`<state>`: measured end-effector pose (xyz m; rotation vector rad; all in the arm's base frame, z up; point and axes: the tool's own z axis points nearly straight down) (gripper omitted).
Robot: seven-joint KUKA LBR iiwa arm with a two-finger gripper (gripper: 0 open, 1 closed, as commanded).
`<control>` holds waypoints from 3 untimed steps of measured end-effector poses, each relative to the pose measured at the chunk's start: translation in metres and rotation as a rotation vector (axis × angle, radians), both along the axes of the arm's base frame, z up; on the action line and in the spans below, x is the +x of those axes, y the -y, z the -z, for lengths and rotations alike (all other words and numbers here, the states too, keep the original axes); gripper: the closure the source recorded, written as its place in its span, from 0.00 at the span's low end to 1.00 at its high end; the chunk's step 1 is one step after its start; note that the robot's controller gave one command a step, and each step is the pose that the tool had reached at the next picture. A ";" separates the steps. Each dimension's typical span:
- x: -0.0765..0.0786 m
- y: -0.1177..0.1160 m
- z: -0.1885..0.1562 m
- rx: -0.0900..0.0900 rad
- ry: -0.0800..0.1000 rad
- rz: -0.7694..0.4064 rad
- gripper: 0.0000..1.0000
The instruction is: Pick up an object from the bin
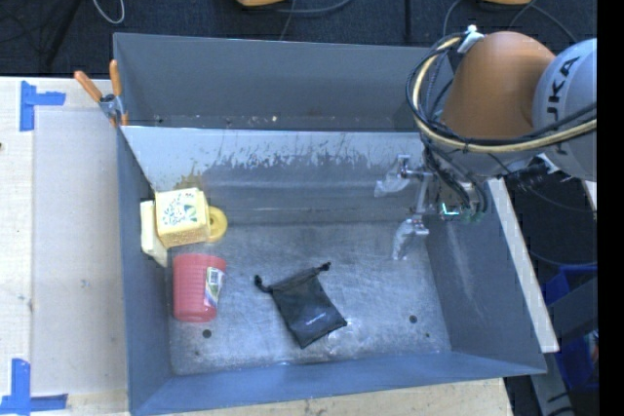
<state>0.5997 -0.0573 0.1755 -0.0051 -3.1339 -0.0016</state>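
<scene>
1. At the bin's (292, 93) left wall, a yellow box (181, 215) touches a red can (196, 287) lying on its side just below it.
2. Near the middle of the floor, toward the front, a black pouch (304, 307) lies flat, well apart from the can.
3. Further right, the tool (402, 208) hangs over bare floor beside the right wall. Its two metal fingers are spread wide with nothing between them, and the pouch is the nearest thing, down to its left.
4. The arm (492, 88) leans in over the right rim, with cables looped round its wrist
</scene>
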 end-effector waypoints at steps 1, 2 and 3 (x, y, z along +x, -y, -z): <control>0.002 0.000 -0.004 -0.001 0.007 -0.001 0.00; -0.005 -0.023 0.028 -0.003 0.015 -0.206 0.00; -0.003 -0.068 0.043 0.002 0.006 -0.382 0.00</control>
